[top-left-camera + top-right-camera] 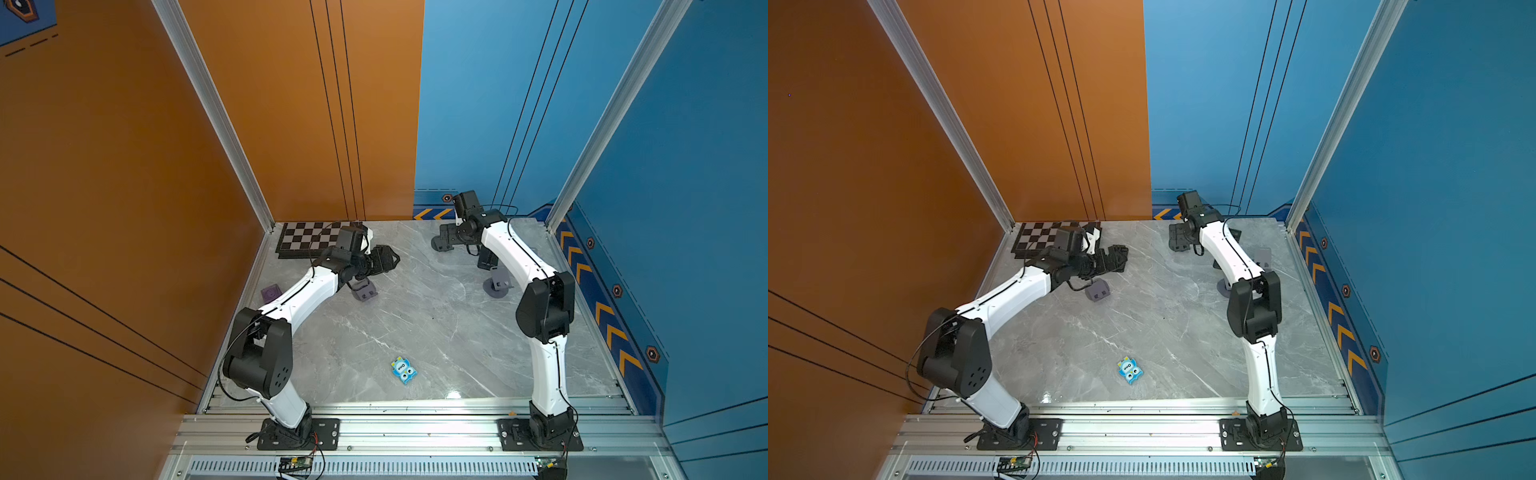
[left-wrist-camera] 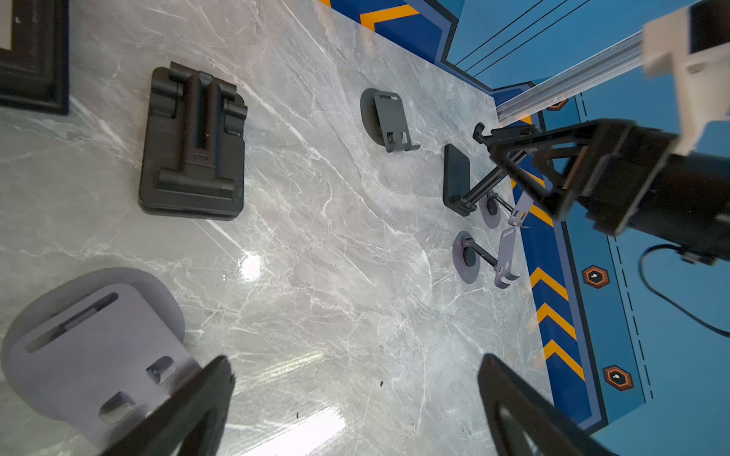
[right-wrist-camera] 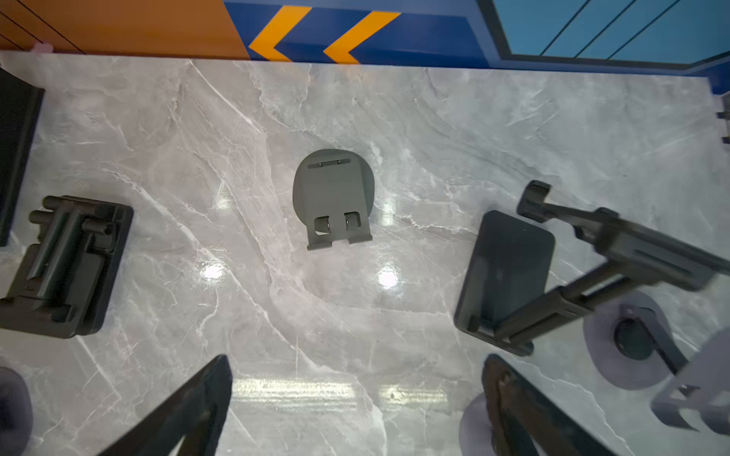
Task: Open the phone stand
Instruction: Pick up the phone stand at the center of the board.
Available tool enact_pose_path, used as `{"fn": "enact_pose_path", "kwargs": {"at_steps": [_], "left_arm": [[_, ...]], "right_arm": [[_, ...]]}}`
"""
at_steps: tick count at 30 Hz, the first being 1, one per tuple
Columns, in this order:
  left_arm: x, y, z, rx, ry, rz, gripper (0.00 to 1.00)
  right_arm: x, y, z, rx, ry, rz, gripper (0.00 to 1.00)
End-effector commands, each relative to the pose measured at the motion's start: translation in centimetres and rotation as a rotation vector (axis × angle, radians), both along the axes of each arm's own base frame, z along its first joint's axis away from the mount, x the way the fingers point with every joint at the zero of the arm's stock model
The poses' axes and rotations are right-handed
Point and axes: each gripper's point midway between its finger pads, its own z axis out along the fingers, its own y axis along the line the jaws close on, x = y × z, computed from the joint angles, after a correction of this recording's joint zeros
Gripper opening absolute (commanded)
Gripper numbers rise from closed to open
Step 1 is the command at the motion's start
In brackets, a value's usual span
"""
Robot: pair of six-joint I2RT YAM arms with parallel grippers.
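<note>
Holding the left arm [image 1: 303, 291] low over the grey marble surface [image 1: 399, 324], with the left jaws spread wide and gripping nothing. Holding the right arm [image 1: 511, 249] out toward the far edge, with the right jaws likewise spread wide and gripping nothing. Showing three closed stands lying flat on the far half of the surface. Locating the light grey folded phone stand [image 2: 98, 347] just beside one tip of the left jaws, under the left wrist in both top views; not possible to tell whether touching. Locating the black folded phone stand [image 2: 193, 146] near the chessboard [image 1: 307, 239], apart from both sets of jaws. Locating the dark grey folded phone stand [image 3: 333, 197] ahead of the right jaws, centred between their tips and clear of them. Showing, toward the right wall, a black open stand [image 3: 505, 272] with its arm raised, and just beside it two light grey open stands [image 2: 467, 257] [image 2: 491, 208] on round bases. Showing also a purple block [image 1: 270, 294] beside the left arm and a small blue packet [image 1: 404, 371] near the front edge, well apart from every stand.
</note>
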Motion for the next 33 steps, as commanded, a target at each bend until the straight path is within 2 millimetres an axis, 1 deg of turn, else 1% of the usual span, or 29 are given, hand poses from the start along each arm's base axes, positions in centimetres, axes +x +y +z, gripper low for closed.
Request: {"fn": "enact_pose_path", "kwargs": {"at_steps": [1,5,8,9,13,17,20,26,29,33], "left_arm": [[0.5,0.1,0.0,0.000,0.021,0.004,0.98],[0.1,-0.2,-0.7,0.002,0.050,-0.006,0.98],[-0.3,-0.3,-1.2,0.005,0.069,-0.012,0.98],[-0.5,-0.4,-1.5,0.006,0.076,-0.015,0.98],[-1.1,-1.0,-2.2,0.005,0.101,-0.032,0.98],[-1.8,-1.6,-2.9,0.006,0.126,-0.049,0.98],[-2.0,-1.8,-3.3,0.002,0.142,-0.053,0.98],[-2.6,-2.6,-3.6,-0.010,0.163,-0.067,0.98],[-3.0,-2.9,-3.8,-0.012,0.173,-0.075,0.98],[-3.5,-3.3,-3.9,-0.017,0.184,-0.085,0.98]], "right_arm": [[1.3,1.2,-2.0,0.001,0.025,0.026,1.00],[3.6,1.9,-4.8,0.013,0.028,0.044,1.00],[5.2,1.8,-5.8,0.035,0.013,0.037,1.00],[5.6,1.7,-6.3,0.045,0.016,0.031,1.00],[6.9,1.6,-7.6,0.084,0.005,0.022,1.00],[7.5,1.9,-8.9,0.102,0.007,0.030,1.00],[7.9,2.2,-9.5,0.111,0.002,0.040,0.99],[8.4,2.3,-10.9,0.107,-0.004,0.037,0.95],[8.4,2.8,-11.4,0.099,-0.007,0.056,0.92],[8.4,2.7,-12.1,0.078,-0.003,0.058,0.84]]}}
